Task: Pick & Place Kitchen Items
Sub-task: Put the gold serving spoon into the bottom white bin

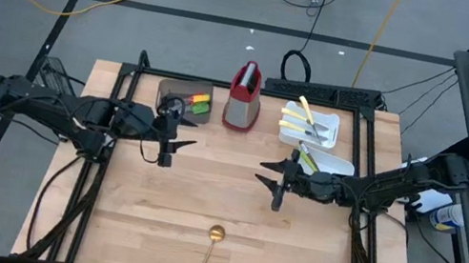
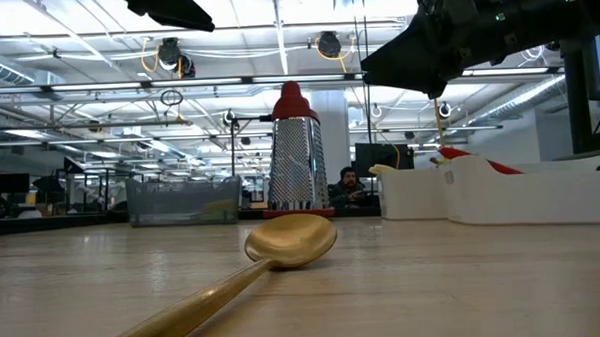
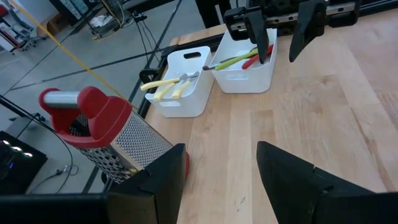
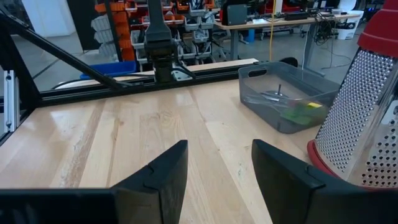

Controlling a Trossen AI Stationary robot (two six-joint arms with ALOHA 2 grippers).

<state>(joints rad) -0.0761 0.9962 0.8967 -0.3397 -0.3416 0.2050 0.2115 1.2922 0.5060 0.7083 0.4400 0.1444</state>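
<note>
A gold long-handled spoon point(image 1: 213, 244) lies on the table near its front edge, bowl toward the far side; in the low view its bowl point(image 2: 290, 239) is close up. Yellow-handled knives point(image 1: 297, 118) lie in the far white tray, green and red utensils point(image 1: 310, 158) in the nearer one. Green, yellow and red items point(image 1: 197, 103) lie in the brown bin. My left gripper point(image 1: 167, 142) is open and empty above the table's left middle. My right gripper point(image 1: 277, 180) is open and empty above the right middle.
An upright red-and-steel grater point(image 1: 243, 96) stands at the back middle between the brown bin point(image 1: 184, 98) and the two white trays point(image 1: 319, 132). Bare wood point(image 1: 215, 186) lies between the grippers and the spoon. A black frame point(image 1: 104, 157) runs along the table's sides.
</note>
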